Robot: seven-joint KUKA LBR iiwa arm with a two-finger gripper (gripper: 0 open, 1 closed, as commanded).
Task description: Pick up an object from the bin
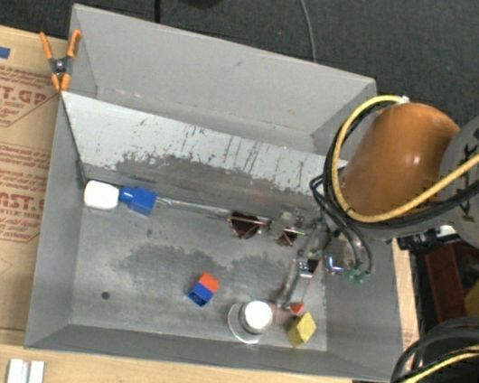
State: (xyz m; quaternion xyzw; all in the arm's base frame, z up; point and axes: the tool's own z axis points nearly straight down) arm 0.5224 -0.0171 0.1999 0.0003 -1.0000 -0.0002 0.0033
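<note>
My gripper [292,293] hangs low at the bin's right side, below the orange dome. Just under its tip lies a small red thing [296,308]. A yellow block [302,328] sits right of and below that tip, close to the bin's front wall. To the left of the block rests a white round cap on a silvery disc [252,318]. Dark sunglasses [250,225] lie up and left of the gripper, against the back wall.
An orange and blue block [202,289] lies on the floor near the middle front. A white and blue tube-like thing [119,198] rests at the far left by the back wall. The arm and its cables cover the right rear corner.
</note>
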